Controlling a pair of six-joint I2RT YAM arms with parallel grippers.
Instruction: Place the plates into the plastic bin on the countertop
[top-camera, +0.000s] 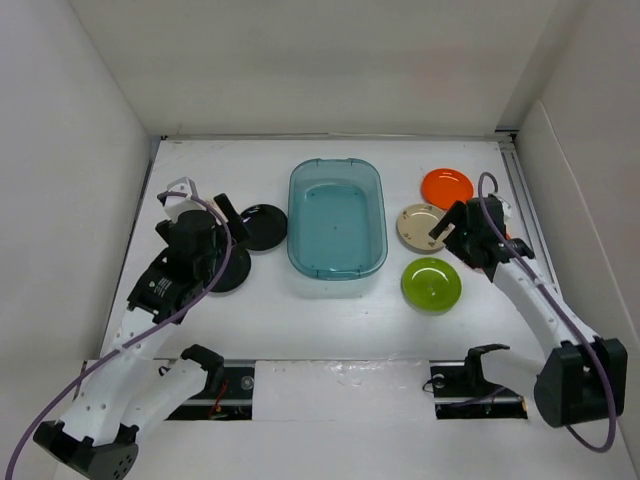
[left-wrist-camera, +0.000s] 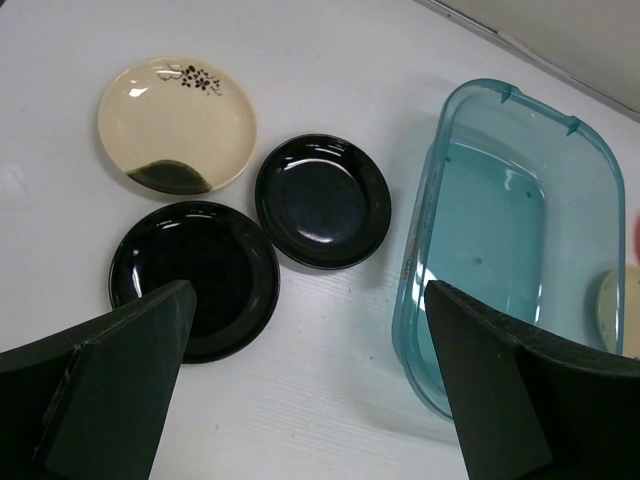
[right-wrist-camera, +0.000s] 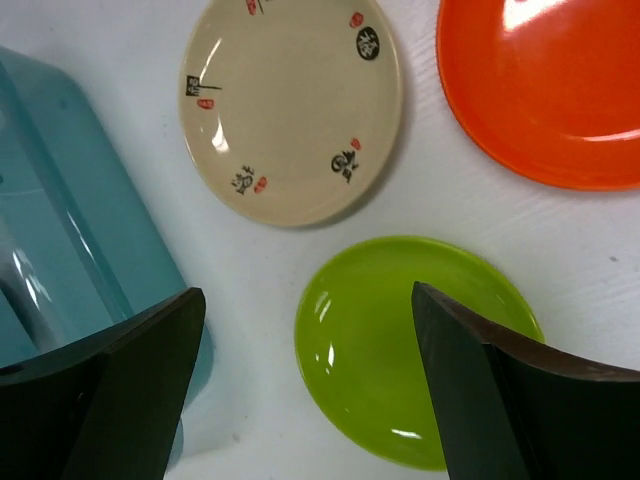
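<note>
The left fingers (left-wrist-camera: 120, 390) are spread wide and empty. One black plate (left-wrist-camera: 195, 278) lies just past the left finger, a second black plate (left-wrist-camera: 322, 202) beyond the gap, and the teal plastic bin (left-wrist-camera: 420, 250) by the right finger. The right fingers (right-wrist-camera: 110, 400) are wide too and empty, with a lime green plate (right-wrist-camera: 400, 340) between them. A beige plate (right-wrist-camera: 290, 105) and an orange plate (right-wrist-camera: 540, 90) lie farther out on the counter (right-wrist-camera: 420, 190).

Item one, left arm (top-camera: 135, 345): I see it folded at the elbow and reaching forward, wrist tipped downward, left gripper (left-wrist-camera: 306, 290) with both dark fingers spread wide. Item two, right arm (top-camera: 535, 305): I see it stretched forward and inward, right gripper (right-wrist-camera: 308, 292) likewise spread wide.
</note>
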